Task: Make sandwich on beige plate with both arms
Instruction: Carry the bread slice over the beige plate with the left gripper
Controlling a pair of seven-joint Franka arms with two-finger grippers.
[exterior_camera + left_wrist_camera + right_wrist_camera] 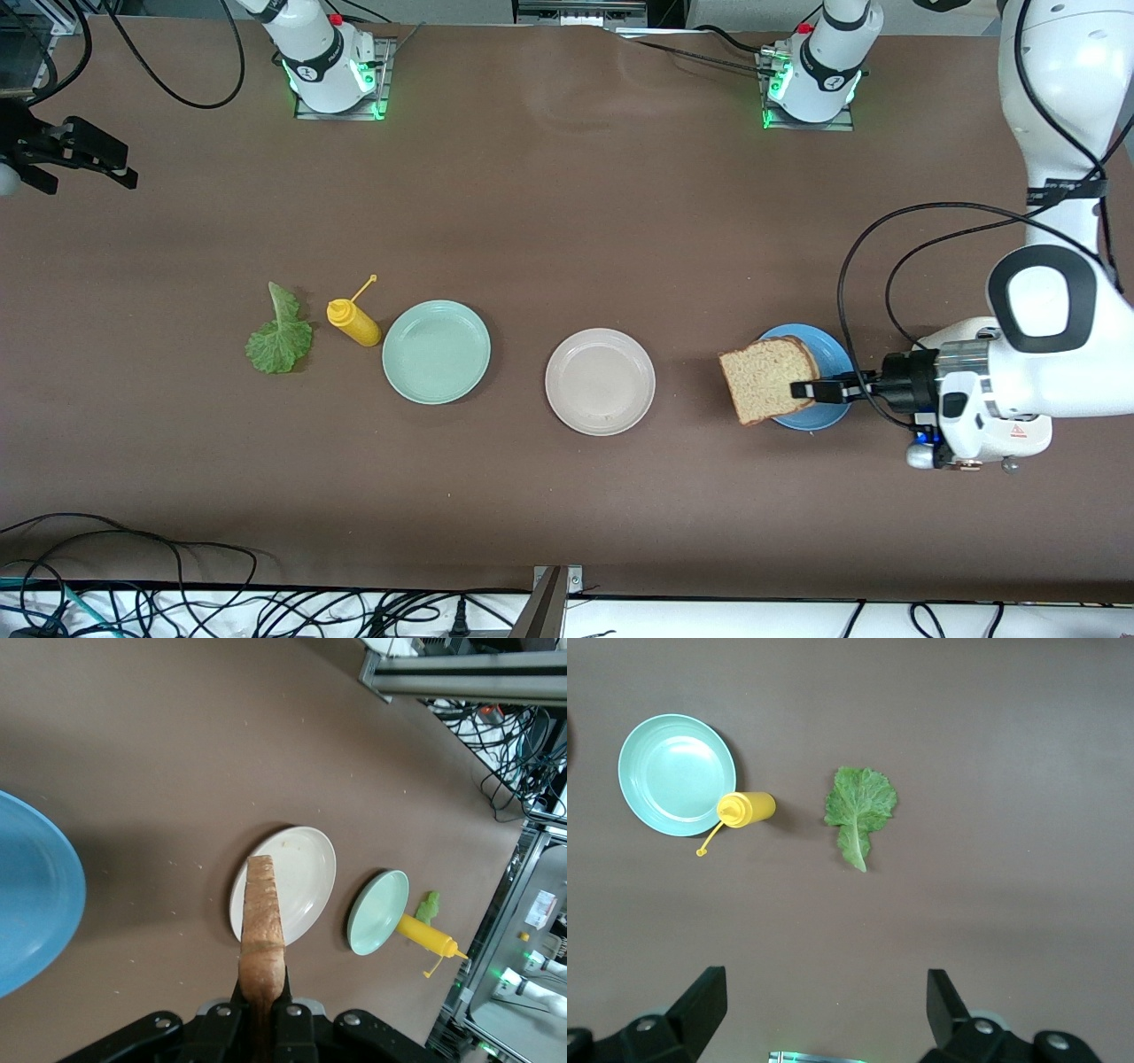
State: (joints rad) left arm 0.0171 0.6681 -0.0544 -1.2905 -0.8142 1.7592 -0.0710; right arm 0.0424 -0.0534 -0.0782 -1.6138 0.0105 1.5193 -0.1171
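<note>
The left gripper (804,390) pinches a bread slice (767,379) over the blue plate (828,350); it should level it (probably tilted) above the beige plate (601,381). The right gripper (824,1005) waits, spread.

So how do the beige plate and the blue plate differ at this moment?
The beige plate lies bare in the middle of the row, with nothing over it; the blue plate sits at the left arm's end, partly covered in the front view by the bread slice that the left gripper holds above it. The beige plate has the green plate beside it; the blue plate does not. Both are round, shallow and alike in size.
</note>
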